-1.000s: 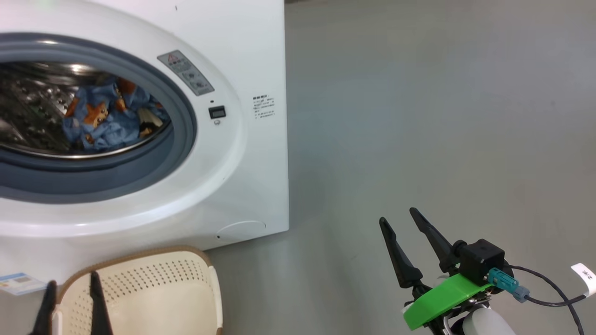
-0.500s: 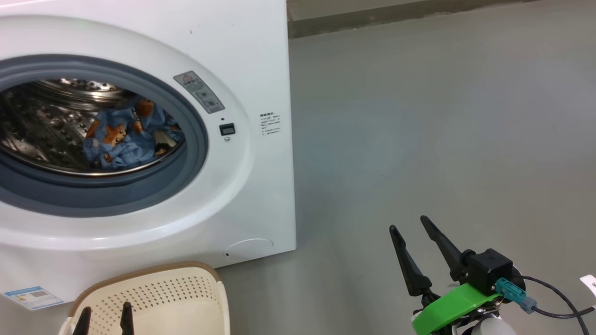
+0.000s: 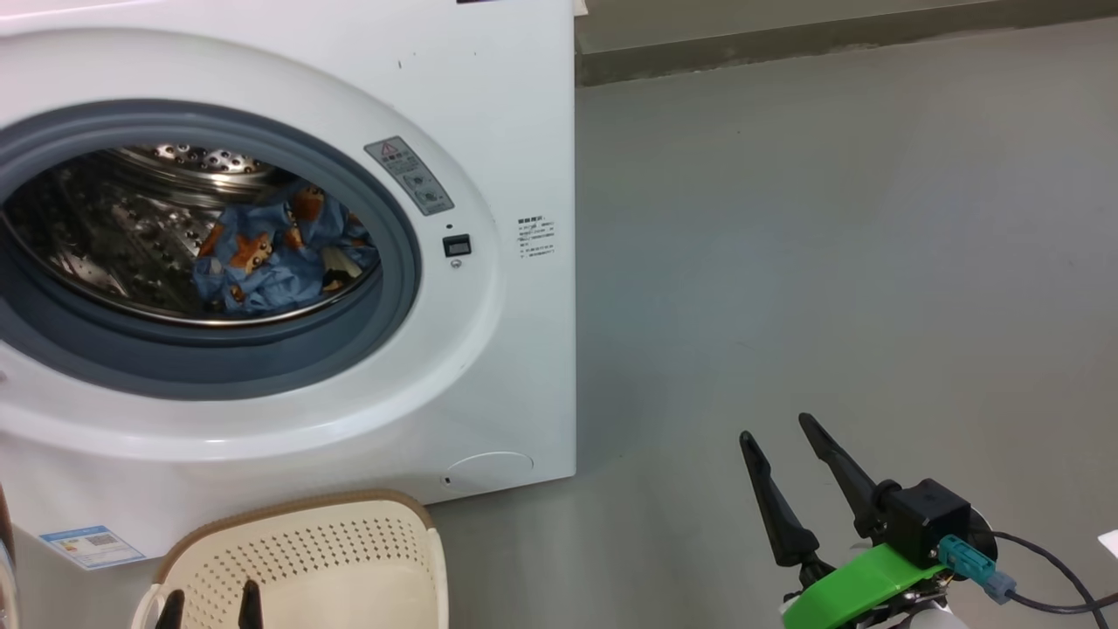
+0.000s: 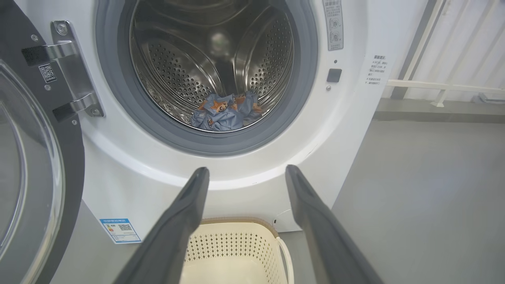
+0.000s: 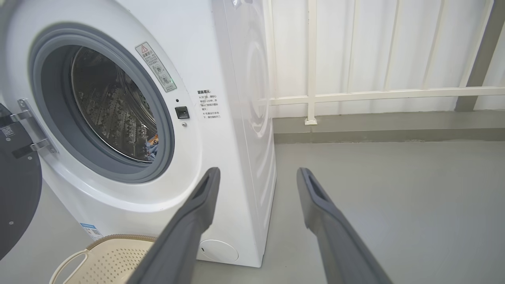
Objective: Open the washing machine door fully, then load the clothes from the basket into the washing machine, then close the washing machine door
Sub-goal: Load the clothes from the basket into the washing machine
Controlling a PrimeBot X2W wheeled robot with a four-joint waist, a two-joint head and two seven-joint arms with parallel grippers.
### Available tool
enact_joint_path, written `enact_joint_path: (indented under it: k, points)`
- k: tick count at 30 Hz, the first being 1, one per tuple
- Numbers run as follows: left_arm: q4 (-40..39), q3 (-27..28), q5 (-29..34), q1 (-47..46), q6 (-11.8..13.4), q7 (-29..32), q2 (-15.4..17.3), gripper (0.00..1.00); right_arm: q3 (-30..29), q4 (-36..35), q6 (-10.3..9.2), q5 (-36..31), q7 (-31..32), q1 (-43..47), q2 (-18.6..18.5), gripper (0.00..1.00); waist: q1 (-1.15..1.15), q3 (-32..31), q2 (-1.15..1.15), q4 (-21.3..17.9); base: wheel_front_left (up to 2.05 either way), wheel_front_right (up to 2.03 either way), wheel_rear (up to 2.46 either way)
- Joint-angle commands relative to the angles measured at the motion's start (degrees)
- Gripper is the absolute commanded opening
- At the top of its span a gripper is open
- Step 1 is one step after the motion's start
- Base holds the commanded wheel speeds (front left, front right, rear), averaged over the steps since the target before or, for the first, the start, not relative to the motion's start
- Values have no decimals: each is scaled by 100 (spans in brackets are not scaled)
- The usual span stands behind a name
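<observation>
The washing machine (image 3: 489, 114) stands at the left with its round opening uncovered. The washing machine door (image 4: 35, 165) hangs swung out on its hinge at the left. The clothes (image 3: 279, 258), blue with orange bears, lie bunched at the bottom of the steel drum (image 4: 185, 59). The basket (image 3: 306, 546) sits on the floor right in front of the machine; the part I see holds no cloth. My left gripper (image 3: 210, 604) hovers open over the basket, empty. My right gripper (image 3: 777, 430) is open and empty, over bare floor to the machine's right.
Grey floor (image 3: 830, 218) stretches to the right of the machine. A white railing (image 5: 386, 94) and a low kerb run along the back. A blue label sticker (image 3: 92, 546) and a round filter cap (image 3: 491, 469) mark the machine's lower front.
The head camera has shifted, so the machine now sits further right and lower in view. The left fingertips have dropped toward the bottom edge. Both grippers stay open.
</observation>
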Motion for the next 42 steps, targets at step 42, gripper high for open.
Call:
enact_joint_path:
  k: [42]
  points:
    - [-682, 359, 182, -217, 11, -37, 21, 100, -6, -246, 9, -207, -28, 58, 37, 100, 0, -119, 0, 50, 0, 0, 0]
